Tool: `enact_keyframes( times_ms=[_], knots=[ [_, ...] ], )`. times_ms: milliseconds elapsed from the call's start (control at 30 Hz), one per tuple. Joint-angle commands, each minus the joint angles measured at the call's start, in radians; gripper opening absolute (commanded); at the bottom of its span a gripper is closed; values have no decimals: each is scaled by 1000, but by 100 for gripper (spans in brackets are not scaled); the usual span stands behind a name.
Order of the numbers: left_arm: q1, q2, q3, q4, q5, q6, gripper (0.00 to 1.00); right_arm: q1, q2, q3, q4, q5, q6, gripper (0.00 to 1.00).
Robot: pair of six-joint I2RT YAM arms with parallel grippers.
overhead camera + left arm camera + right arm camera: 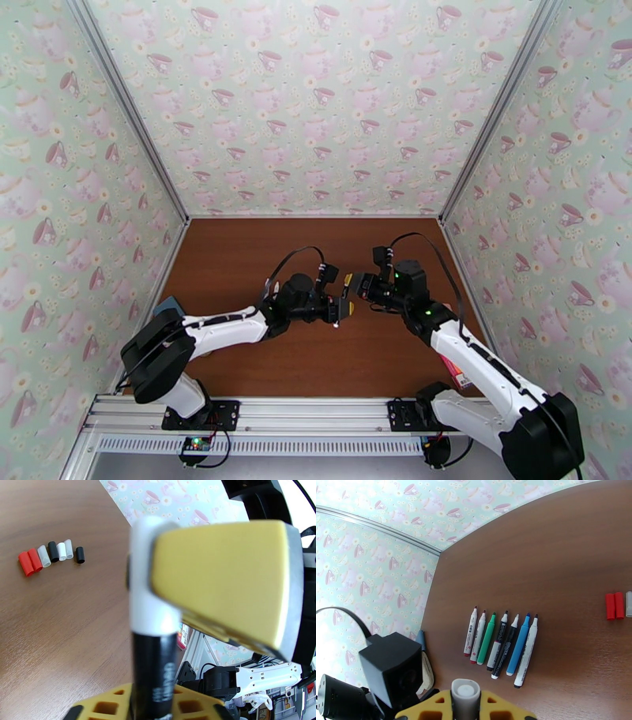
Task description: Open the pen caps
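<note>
Sharing one pen (pixel 154 669) between them, the two hands meet in the air above the middle of the table (pixel 237 260), and the split of work explains the pose. The left hand (pixel 152 711) is pressed together on the black barrel, which runs down between its yellow fingers. The right hand (pixel 466 707) pinches the white cap (pixel 144 598) at the other end, with one of its broad yellow pads (pixel 225 582) lying flat against the cap's side in the left wrist view. Seen from the right wrist, the cap's round end pokes up between that hand's fingers, so the grip sits on the cap and not on the barrel. Holding each part separately lets the arms pull straight apart along the pen's axis, which I judge to be the step in hand; cap and barrel look joined, with no gap showing. On the table, seven bare pens (pixel 499 645) lie side by side with their tips pointing the same way. Well apart from them the loose caps (pixel 51 555) sit in a short tidy row: two red, then pale and black ones. Keeping barrels and caps in separate rows leaves room to set each down without knocking the others, and it suggests this pen is the only one left to open.
</note>
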State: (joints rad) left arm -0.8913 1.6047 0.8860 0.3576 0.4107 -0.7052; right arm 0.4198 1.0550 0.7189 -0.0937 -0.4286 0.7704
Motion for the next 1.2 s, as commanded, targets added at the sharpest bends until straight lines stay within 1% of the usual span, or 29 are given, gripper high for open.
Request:
enact_keyframes(
  times_ms=[0,133,167,200,267,333,467,600,667,800,933,1000,1167],
  knots=[
    [3,-6,24,-35,-21,26,13,5,1,-10,-20,28,-20,13],
    [6,-27,20,-84,-47,78,6,5,-1,-8,-63,78,-18,16],
    [6,-32,15,-97,-54,96,5,5,-4,-12,-63,82,-19,17],
    [6,-38,9,-104,-55,112,2,5,-7,-15,-60,80,-16,19],
    [9,-45,-1,-106,-32,141,1,5,-10,-21,-48,67,-7,23],
    [9,-46,0,-127,-7,176,1,5,-13,-20,-41,48,-3,27],
    [9,-63,-6,-176,-3,222,2,5,-6,2,-59,11,-10,36],
    [9,-79,-13,-174,32,243,5,5,29,24,-46,-73,-5,44],
    [9,-78,-10,-172,55,246,5,5,55,34,-40,-108,0,46],
    [7,-71,4,-169,71,240,6,6,72,34,-14,-116,11,47],
    [5,-64,9,-175,65,242,6,7,73,34,-2,-104,21,45],
    [4,-62,8,-178,65,242,6,7,74,38,-2,-105,22,40],
    [0,-57,12,-178,63,242,6,7,80,42,5,-116,27,24]
  ],
)
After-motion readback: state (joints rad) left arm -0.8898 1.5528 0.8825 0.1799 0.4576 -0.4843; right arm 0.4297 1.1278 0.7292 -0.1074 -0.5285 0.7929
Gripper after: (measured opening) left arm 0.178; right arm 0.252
